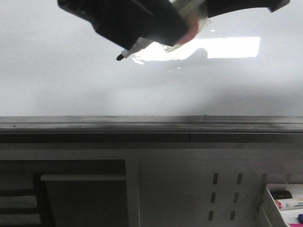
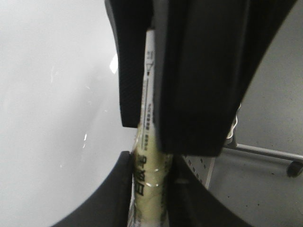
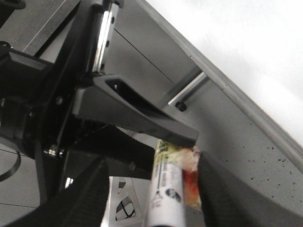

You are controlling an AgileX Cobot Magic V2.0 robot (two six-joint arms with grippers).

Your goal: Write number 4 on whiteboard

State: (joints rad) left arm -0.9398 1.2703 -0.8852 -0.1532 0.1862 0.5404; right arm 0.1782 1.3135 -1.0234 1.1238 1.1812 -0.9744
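Note:
The whiteboard (image 1: pixel 71 85) fills the upper front view, glossy white and bare, with a grey edge rail (image 1: pixel 142 124) below it. The number 4 is not in view. A marker (image 1: pixel 139 46) hangs just over the board, its black tip (image 1: pixel 119 57) pointing down-left. My left gripper (image 1: pixel 156 30) is shut on the marker's yellowed taped barrel (image 2: pixel 147 175). My right gripper (image 3: pixel 154 170) stands open round the marker's white printed end (image 3: pixel 165 201). One of its fingers (image 3: pixel 222 198) touches a pink taped-on scrap (image 3: pixel 190 182), and the other is well apart.
Below the rail is a grey perforated panel (image 1: pixel 222 189) with slots. A white tray (image 1: pixel 270 201) with spare markers sits at the lower right. A dark shelf opening (image 1: pixel 80 194) is at the lower left. Grey floor (image 2: pixel 274 94) and a castor (image 2: pixel 294 166) lie beyond the board.

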